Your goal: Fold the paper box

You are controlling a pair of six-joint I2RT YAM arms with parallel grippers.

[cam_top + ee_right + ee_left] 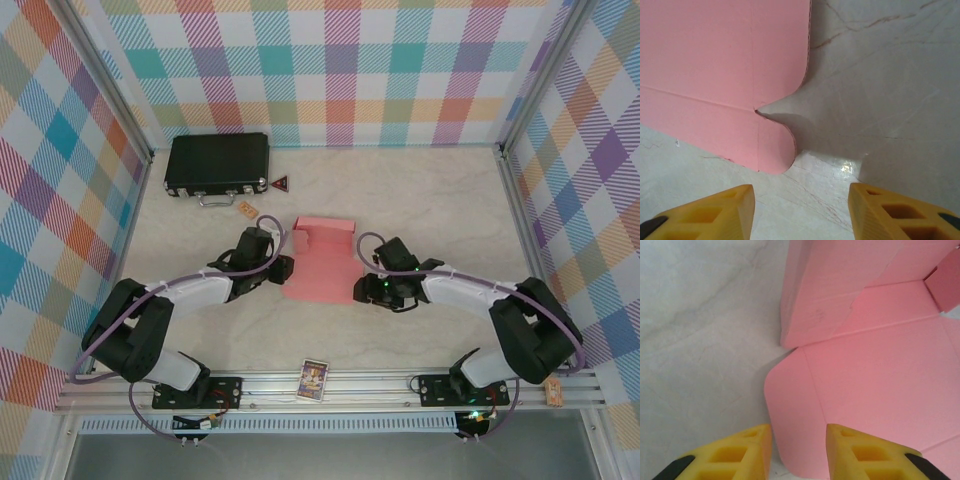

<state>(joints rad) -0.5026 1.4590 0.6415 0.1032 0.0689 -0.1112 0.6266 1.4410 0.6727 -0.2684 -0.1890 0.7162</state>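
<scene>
I see the salmon-pink thin-card paper box (pixel 320 262), partly folded, lying right of the black latched hard case (pixel 217 162) and nearer the arms. It looks light, floppy and easily creased, so I'd pinch its rounded side flaps. The left gripper (pixel 797 435) hangs parted over one flap's edge, and the right gripper (pixel 800 192) is released and empty.

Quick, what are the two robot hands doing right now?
Left gripper: open, over a flap of the salmon-pink card paper box, holding nothing.
Right gripper: open, holding nothing.
</scene>
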